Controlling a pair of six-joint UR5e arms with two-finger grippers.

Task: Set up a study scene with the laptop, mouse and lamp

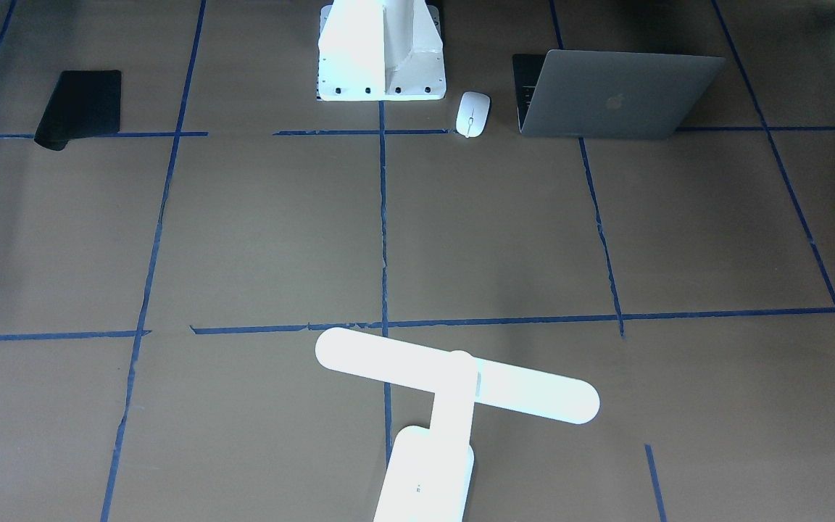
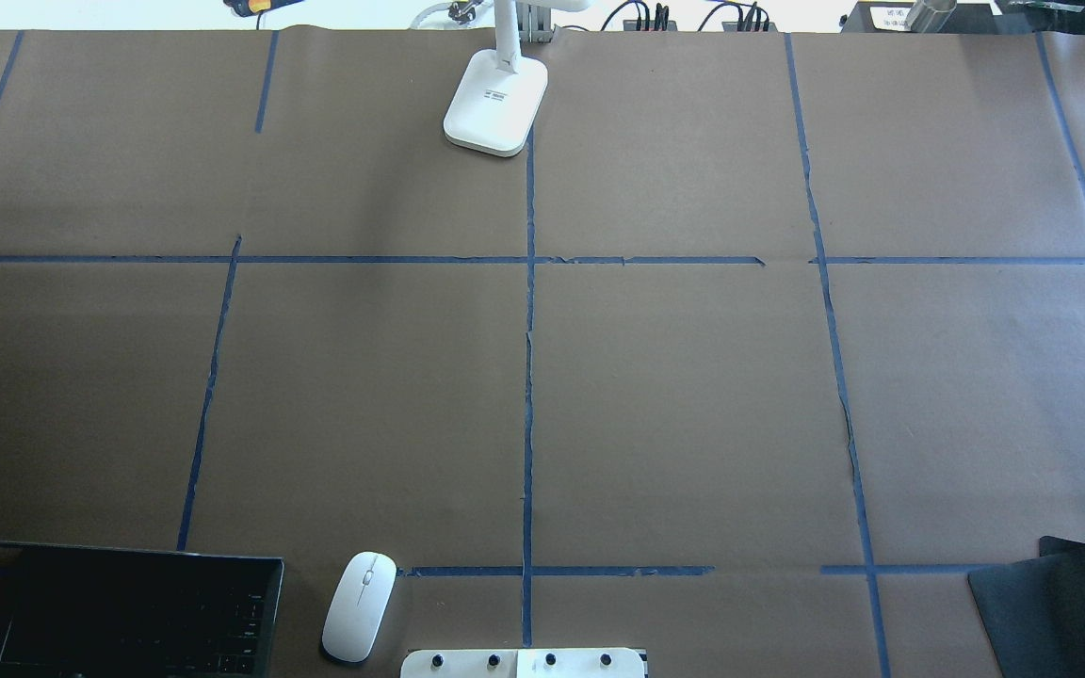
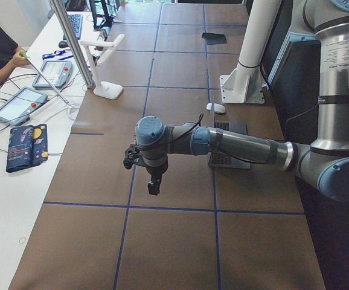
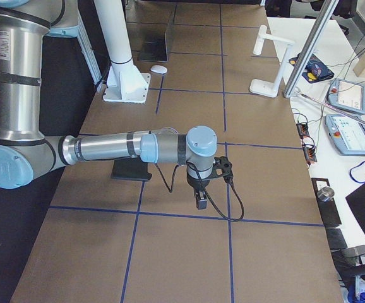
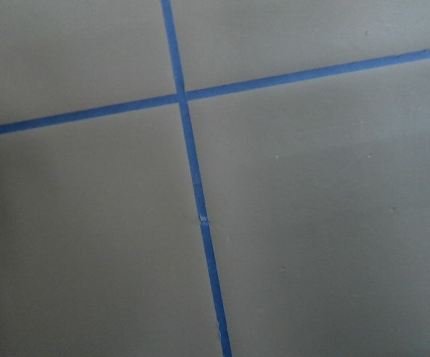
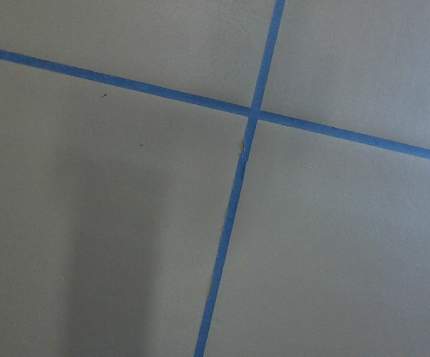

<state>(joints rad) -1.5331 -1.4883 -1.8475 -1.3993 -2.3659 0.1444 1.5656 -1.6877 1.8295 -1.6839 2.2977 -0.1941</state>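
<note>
Left gripper (image 3: pixel 154 187) and right gripper (image 4: pixel 201 201) hang above the table (image 1: pixel 258 239); how far either is open cannot be told.
The open laptop (image 1: pixel 609 94) sits just beside the mouse (image 1: pixel 472 114), and the lamp (image 1: pixel 454 380) stands well apart at the opposite edge.

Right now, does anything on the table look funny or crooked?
Yes. The black mat lies crooked to the blue tape lines, and one corner looks curled up. It also sits at the opposite end of the table from the mouse and laptop. Nothing looks spilled or broken.
</note>
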